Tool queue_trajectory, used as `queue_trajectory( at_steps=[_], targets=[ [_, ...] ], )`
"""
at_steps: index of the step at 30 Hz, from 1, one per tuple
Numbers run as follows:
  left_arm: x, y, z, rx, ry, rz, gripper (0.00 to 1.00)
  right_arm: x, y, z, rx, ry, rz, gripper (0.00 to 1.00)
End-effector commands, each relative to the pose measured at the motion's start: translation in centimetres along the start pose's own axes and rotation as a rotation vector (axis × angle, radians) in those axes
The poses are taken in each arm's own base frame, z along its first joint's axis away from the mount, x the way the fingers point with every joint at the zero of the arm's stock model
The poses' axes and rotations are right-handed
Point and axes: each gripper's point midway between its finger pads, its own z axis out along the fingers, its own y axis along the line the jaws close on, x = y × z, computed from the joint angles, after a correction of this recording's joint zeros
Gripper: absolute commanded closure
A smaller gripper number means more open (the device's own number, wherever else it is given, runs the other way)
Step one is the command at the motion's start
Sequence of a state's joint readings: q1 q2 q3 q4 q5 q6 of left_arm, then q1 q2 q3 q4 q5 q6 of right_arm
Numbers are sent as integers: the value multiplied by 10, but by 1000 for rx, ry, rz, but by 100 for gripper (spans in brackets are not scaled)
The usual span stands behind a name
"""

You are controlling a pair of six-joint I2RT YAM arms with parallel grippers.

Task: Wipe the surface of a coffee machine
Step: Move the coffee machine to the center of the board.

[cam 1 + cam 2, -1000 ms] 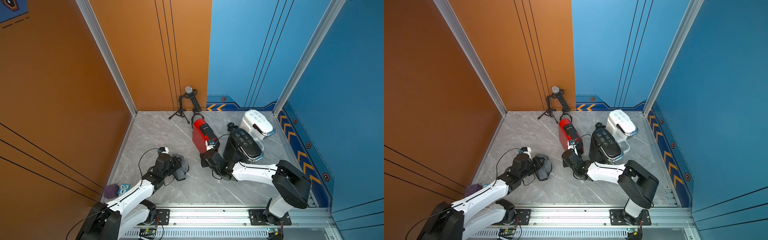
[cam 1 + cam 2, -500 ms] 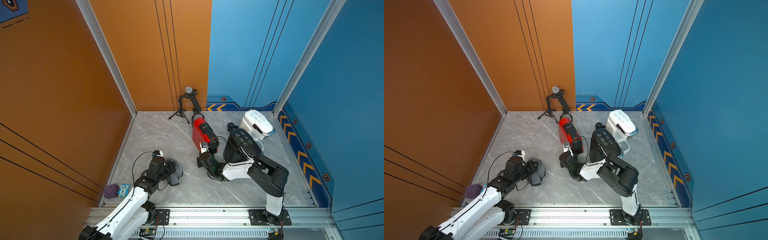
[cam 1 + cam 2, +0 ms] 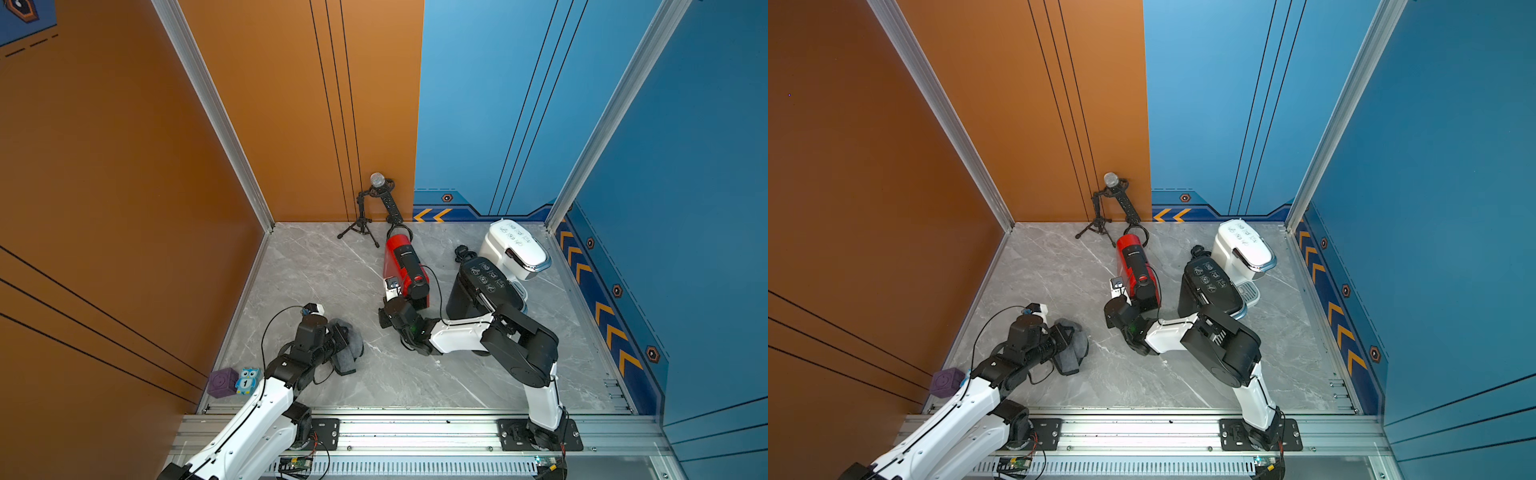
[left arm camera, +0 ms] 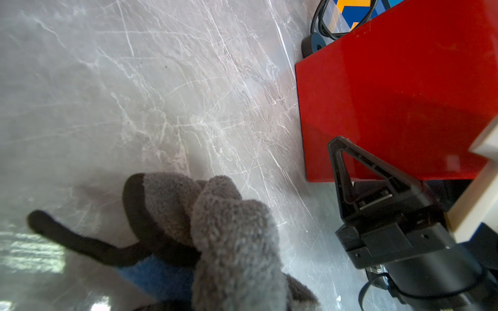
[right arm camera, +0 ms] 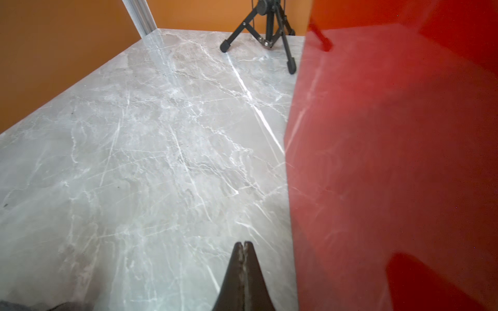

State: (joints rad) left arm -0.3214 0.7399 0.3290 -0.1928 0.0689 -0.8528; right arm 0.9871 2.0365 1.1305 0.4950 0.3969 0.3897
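Red coffee machine (image 3: 404, 266) stands at centre of the marble table (image 3: 307, 266). At its 7 o'clock, the left gripper (image 3: 340, 333) is clenched on a bunched grey cloth (image 3: 352, 351). The right gripper (image 5: 244, 246), pinched together and empty, sits beside the machine. The cloth is probably soft and light, best held by its gathered fold. The glossy machine is likely rigid and slippery.

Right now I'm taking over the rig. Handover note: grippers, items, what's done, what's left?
Left gripper: shut on the grey cloth, low over the marble table.
Right gripper: shut, empty, close beside the red coffee machine; contact unclear.
The black coffee machine and white coffee machine stand to the right of the red one.
Done: cloth gripped.
Left: the cloth is apart from every machine, so bring it to a machine and wipe. Any wiping done so far cannot be told.
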Motion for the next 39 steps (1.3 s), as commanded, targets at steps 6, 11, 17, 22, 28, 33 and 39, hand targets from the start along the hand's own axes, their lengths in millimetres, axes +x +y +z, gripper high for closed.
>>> queue_trajectory(
  at_steps=[6,11,17,22,28,33,39],
  targets=[
    [1,1,-10,3,-1,0,100,-20,-22,-34,18,-30,68,87],
    [1,5,-8,-12,-3,-5,98,-8,-43,-73,22,-24,85,67],
    [0,2,-9,-6,-1,4,96,16,-47,-82,-65,-33,132,51],
    [0,0,-9,3,5,5,95,25,-41,-68,-126,-111,148,43],
    [3,-2,-9,13,17,4,95,18,-51,-50,-60,-194,151,43],
    [2,-5,-10,19,19,8,95,9,-62,-32,4,-214,153,43],
    [2,-7,-10,25,28,10,95,-2,-57,-12,41,-227,118,50]
  ],
)
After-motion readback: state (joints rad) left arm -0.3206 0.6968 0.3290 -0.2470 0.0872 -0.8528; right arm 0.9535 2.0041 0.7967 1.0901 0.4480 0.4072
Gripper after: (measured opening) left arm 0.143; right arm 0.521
